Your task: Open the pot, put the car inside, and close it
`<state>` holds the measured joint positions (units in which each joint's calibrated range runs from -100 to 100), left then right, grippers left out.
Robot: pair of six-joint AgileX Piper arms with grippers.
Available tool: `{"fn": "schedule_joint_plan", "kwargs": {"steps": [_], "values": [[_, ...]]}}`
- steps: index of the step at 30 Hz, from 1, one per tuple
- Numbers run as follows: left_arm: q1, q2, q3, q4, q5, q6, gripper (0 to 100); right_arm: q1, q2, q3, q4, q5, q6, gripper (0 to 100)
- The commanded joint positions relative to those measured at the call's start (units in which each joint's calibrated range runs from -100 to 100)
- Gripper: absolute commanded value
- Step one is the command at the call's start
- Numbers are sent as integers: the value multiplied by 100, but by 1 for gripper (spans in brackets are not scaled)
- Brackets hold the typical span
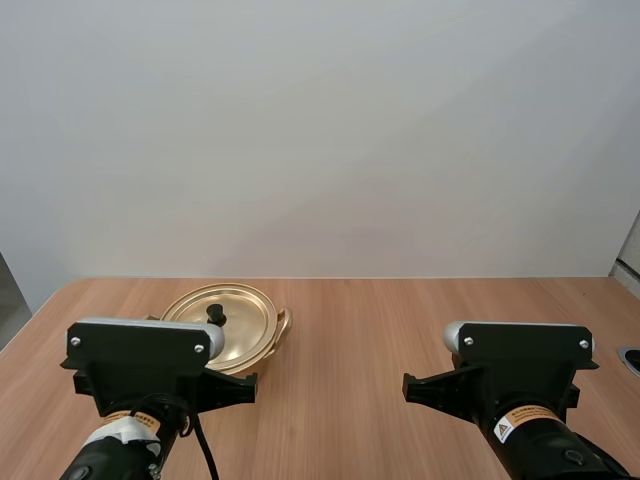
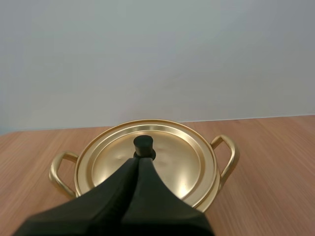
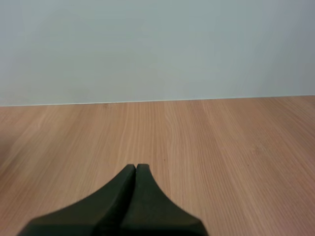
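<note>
Lid knob (image 2: 143, 144): straight ahead of left gripper (image 2: 139, 160), seemingly just past its tips.
Right gripper (image 3: 136, 167): farther off.
Jaws: both pairs pressed together, empty.

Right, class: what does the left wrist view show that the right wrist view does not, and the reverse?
Left wrist view, not the right: the golden pot, its lid on, and the left tool, shut, pointing at the lid's black knob. Right wrist view, not the left: the right tool, shut, over the table. Both: the wooden table and a shut tool lying as one dark wedge.
</note>
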<state>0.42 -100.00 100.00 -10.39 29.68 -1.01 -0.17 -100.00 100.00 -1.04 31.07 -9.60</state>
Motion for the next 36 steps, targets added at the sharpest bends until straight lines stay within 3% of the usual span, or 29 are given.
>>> {"fn": "schedule_joint_plan", "kwargs": {"steps": [1,9,36], "values": [[1,0,0,-4,-6,-207,0,-1,0,0,-5,3,3,0],[1,0,0,748,17,-1067,0,-1,0,0,-5,3,3,0],[1,0,0,815,-232,-1076,0,-1,0,0,-5,3,3,0]]}}
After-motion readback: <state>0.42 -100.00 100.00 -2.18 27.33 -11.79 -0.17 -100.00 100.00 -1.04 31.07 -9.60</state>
